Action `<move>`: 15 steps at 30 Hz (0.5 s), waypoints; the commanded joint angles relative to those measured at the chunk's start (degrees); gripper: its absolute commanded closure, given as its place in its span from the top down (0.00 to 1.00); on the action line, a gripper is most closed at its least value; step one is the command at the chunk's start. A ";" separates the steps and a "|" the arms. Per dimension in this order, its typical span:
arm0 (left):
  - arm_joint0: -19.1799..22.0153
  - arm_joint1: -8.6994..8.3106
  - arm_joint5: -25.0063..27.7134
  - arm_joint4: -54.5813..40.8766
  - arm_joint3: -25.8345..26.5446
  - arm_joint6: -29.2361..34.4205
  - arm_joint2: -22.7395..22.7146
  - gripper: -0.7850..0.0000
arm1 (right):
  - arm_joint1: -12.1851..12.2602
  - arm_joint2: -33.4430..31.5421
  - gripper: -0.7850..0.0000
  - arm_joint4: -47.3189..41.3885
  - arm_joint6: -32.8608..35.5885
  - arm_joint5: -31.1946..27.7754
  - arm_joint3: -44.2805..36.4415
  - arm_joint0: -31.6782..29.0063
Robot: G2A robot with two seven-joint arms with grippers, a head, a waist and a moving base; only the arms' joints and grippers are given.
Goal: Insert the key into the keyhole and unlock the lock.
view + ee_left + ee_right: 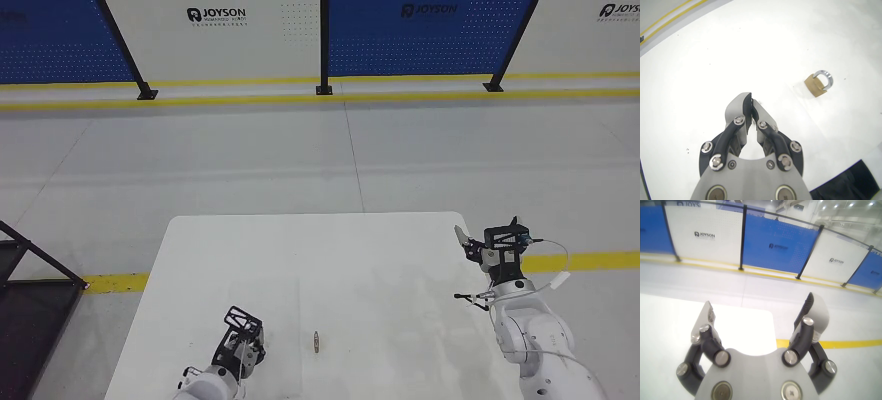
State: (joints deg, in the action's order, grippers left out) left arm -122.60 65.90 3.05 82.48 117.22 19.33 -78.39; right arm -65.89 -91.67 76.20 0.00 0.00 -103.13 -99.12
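One brass padlock (pixel 816 86) with a silver shackle (pixel 826 79) sits on the white table (pixel 400 260), near its 6 o'clock edge and a bit left of centre. In the top view the padlock (pixel 316 342) is just a thin sliver, at 3 o'clock from the left gripper (pixel 244 322), near it but apart, outside the jaws. Both shackle legs look seated in the body. Keyhole face can't be made out. The padlock stands on edge.

Left gripper (pixel 752 99) is clenched, ribbed black pads (pixel 747 106) meeting at the tips, low over bare table (pixel 696 75). A small metallic glint (pixel 754 122) sits between the pads, too small to tell if it is the key.

Right gripper (pixel 488 238) is well apart, at about 2 o'clock from the padlock, by the table's 3 o'clock edge. In its wrist view the right gripper (pixel 759 298) is released, fingers (pixel 806 306) spread wide, nothing between them, table corner (pixel 744 323) below.

A dark patch (pixel 848 181) is cut off at the left wrist view's edge, unidentifiable.
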 commanded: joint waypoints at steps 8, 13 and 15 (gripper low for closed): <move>-7.83 -0.94 16.21 -19.84 4.50 -18.06 -11.64 0.00 | 0.00 0.00 1.00 0.00 0.00 0.00 0.00 0.00; -8.39 -1.71 31.91 -26.59 -0.16 -26.05 -17.32 0.00 | 0.15 1.68 1.00 5.00 0.26 -3.10 -0.64 -1.56; -7.66 -1.88 35.64 -28.37 -2.00 -28.34 -18.79 0.00 | 0.04 4.40 1.00 7.87 -0.26 -4.27 -2.64 -3.74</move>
State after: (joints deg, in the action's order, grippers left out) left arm -130.59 64.10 36.45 54.91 116.30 -7.82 -96.50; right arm -65.78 -88.68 82.61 0.11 -3.50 -104.74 -101.74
